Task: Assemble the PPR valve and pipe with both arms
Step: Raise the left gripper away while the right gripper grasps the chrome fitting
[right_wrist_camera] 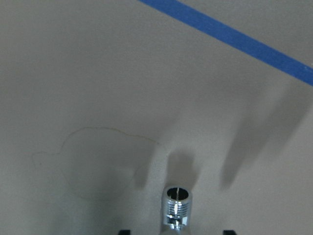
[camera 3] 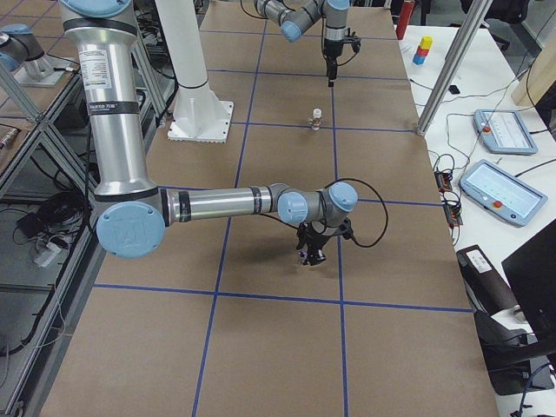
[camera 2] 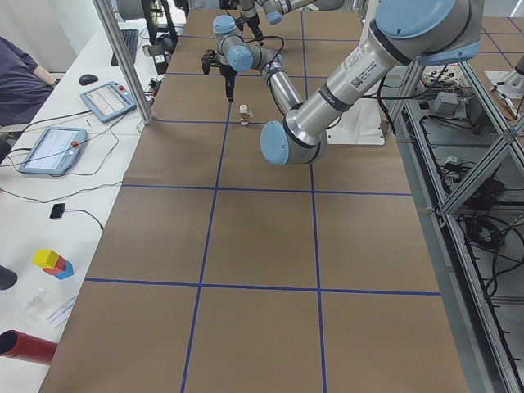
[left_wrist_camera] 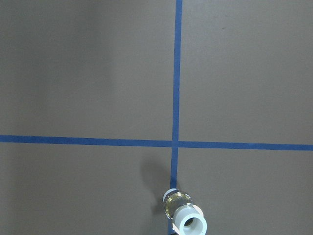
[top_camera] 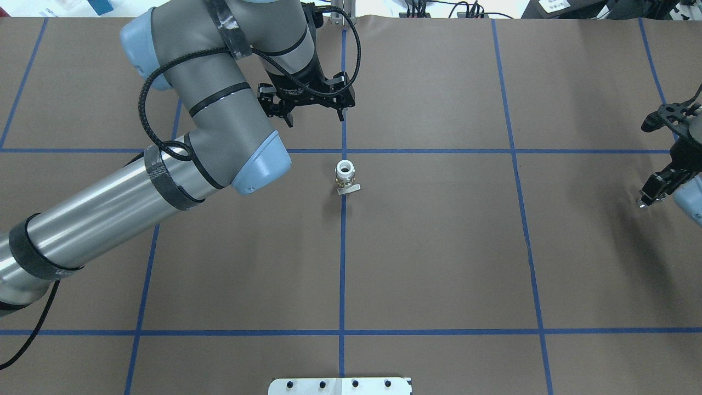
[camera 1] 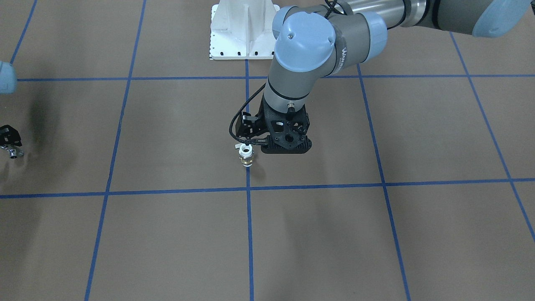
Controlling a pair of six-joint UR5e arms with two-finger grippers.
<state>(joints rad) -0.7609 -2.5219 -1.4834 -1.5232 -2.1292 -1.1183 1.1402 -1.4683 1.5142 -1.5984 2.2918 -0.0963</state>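
The PPR valve (top_camera: pixel 345 175) stands upright on the table's middle tape line, white tube end up, brass middle, small lever at its side; it also shows in the front view (camera 1: pixel 245 155) and at the bottom of the left wrist view (left_wrist_camera: pixel 185 215). My left gripper (top_camera: pixel 314 118) (camera 1: pixel 276 144) is open and empty, raised above the table just beside the valve. My right gripper (top_camera: pixel 650 197) is far off at the table's right side, closing on the silver pipe (top_camera: pixel 640 204), held just above the paper. The pipe shows threaded and shiny in the right wrist view (right_wrist_camera: pixel 177 208).
Brown paper with blue tape grid lines (top_camera: pixel 343 274) covers the table. The white robot base plate (camera 1: pixel 244 29) is at the table's robot side. A desk with tablets (camera 3: pixel 499 130) and a metal post (camera 3: pixel 452 61) stands along the far side.
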